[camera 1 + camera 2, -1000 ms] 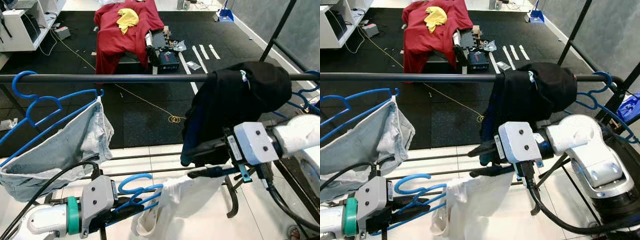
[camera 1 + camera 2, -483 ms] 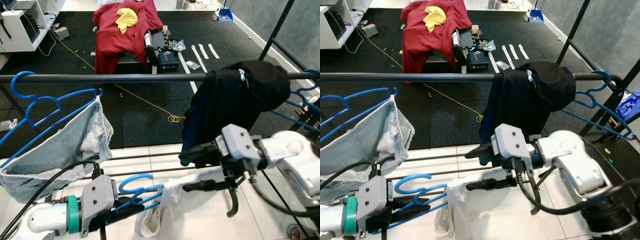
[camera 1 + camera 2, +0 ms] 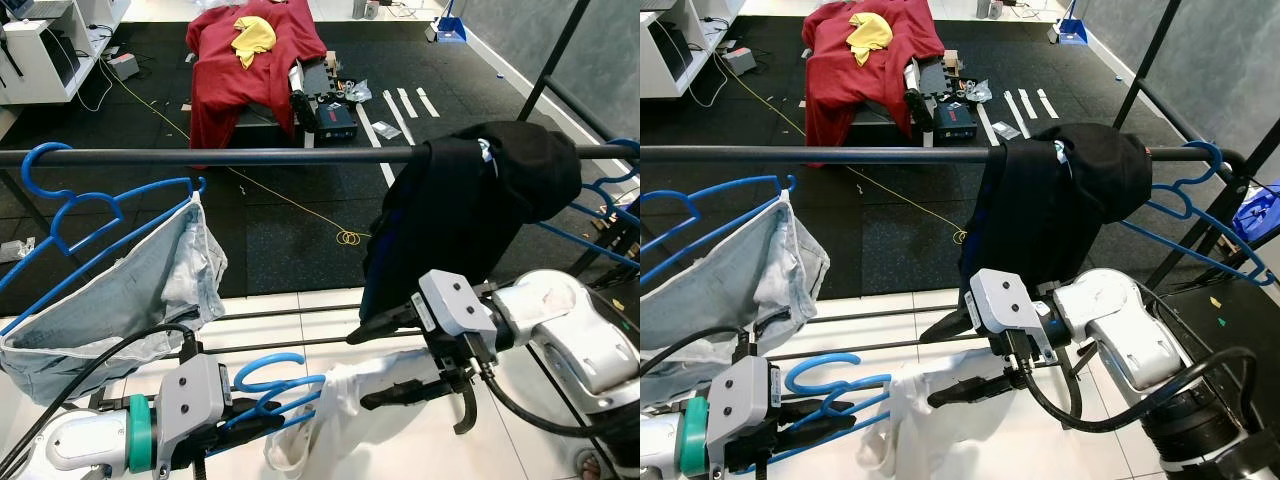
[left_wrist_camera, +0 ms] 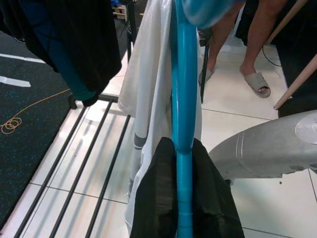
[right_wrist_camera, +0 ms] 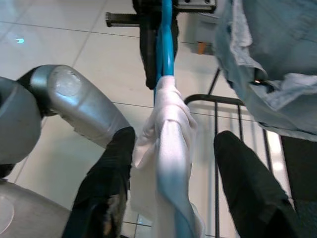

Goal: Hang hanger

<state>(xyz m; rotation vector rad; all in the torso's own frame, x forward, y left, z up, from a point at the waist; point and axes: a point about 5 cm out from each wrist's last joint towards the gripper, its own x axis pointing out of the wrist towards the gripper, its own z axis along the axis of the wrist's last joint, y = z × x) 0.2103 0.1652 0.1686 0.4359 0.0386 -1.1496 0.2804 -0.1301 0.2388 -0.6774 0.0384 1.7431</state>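
A dark clothes rail (image 3: 250, 156) runs across the scene at chest height. On it hang a blue hanger (image 3: 75, 215) carrying pale denim shorts (image 3: 110, 300) at the robot's left, a black garment (image 3: 470, 210) draped over the rail at the right, and one more blue hanger (image 3: 1185, 215) beyond it at the far right. Past the rail, on the dark floor mat (image 3: 290, 235), a low stand is covered by a red cloth (image 3: 245, 60) with a yellow cloth (image 3: 252, 35) lying on top.

The hanger to be hung (image 3: 270, 380), also blue, is below the rail and not on it. A white garment (image 3: 340, 405) is draped over it and hangs down toward the tiled floor (image 3: 400, 440).

The left gripper (image 3: 245, 425) is low at the robot's left, its black fingers (image 4: 158, 198) closed around the hanger's blue bar, with the hook curving up just above them. The left wrist view also takes in a person's bare legs in sandals (image 4: 255, 84) standing on the tiles.

The right gripper (image 3: 385, 365) reaches in from the right, arm bent, with its fingers (image 5: 111, 168) spread apart on either side of the white garment, close beside the cloth; whether they touch it cannot be told.
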